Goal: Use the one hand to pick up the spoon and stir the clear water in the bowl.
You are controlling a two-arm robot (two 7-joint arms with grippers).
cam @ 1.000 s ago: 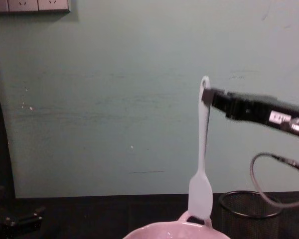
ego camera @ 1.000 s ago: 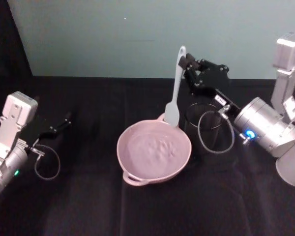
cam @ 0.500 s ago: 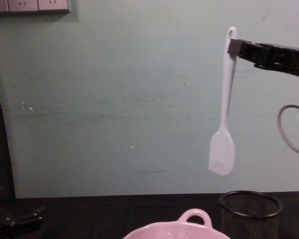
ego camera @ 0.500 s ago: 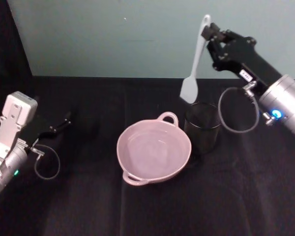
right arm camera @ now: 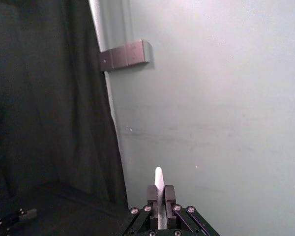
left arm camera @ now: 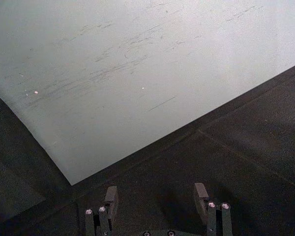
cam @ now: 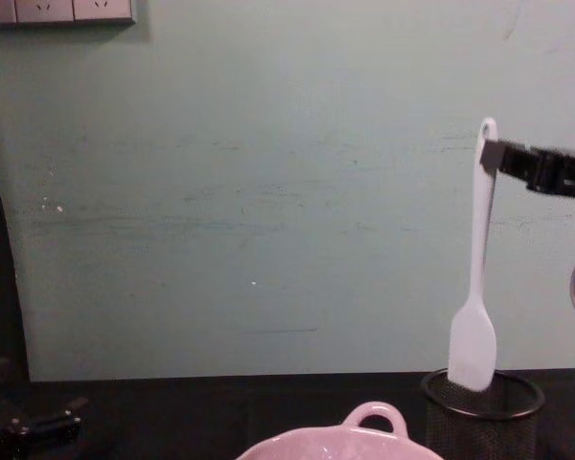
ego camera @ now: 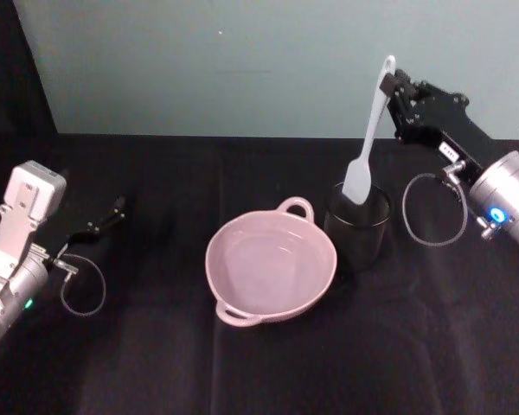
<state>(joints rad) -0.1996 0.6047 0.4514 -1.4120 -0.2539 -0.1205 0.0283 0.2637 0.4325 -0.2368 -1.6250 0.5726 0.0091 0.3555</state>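
The right gripper pinches the white spatula by its handle top — lower it plumb, paddle centred in the black mesh cup, before letting go.

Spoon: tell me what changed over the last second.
The right gripper, shut on the spoon, lifted it out of the bowl, carried it to the robot's right and lowered it, so its paddle now hangs at the rim of the wire-mesh cup. The grip never let go. Bowl, cup and the parked left gripper stayed put.
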